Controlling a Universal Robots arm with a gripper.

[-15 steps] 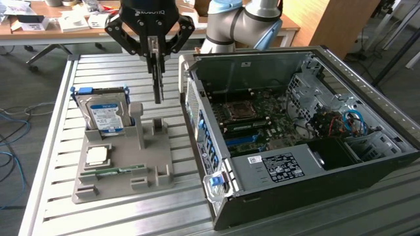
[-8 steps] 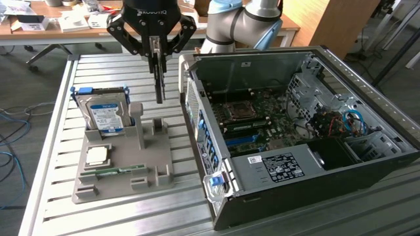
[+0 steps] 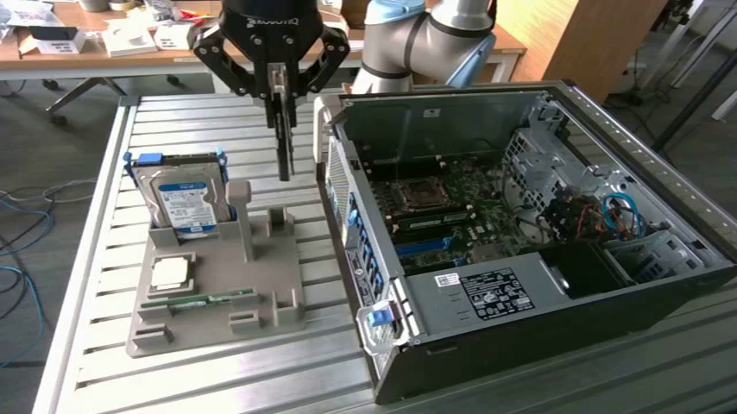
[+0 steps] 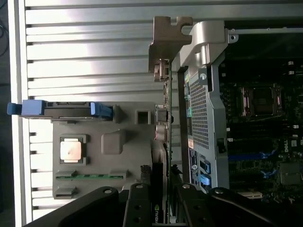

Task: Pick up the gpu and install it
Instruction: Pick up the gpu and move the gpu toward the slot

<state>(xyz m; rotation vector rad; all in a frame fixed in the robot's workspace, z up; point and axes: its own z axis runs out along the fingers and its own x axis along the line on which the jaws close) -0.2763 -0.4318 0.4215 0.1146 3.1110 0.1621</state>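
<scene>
My gripper [image 3: 278, 86] hangs above the slatted table, between the grey holder and the open computer case, and is shut on the gpu [image 3: 283, 138]. The card is held edge-on as a thin dark strip pointing down, its lower end in the air near the case's back corner. In the wrist view the gpu [image 4: 163, 118] runs out from between my gripper [image 4: 161, 201] fingers, and its metal bracket [image 4: 168, 42] is at the far end. The card sits just beside the case wall, outside the case.
A grey holder [image 3: 271, 285] on the table carries a blue-labelled hard drive [image 3: 185, 203], a processor chip [image 3: 171, 274] and a green memory stick [image 3: 213, 299]. The open computer case [image 3: 576, 285] lies at the exterior view's right, motherboard [image 3: 450, 207] exposed. A desk stands behind.
</scene>
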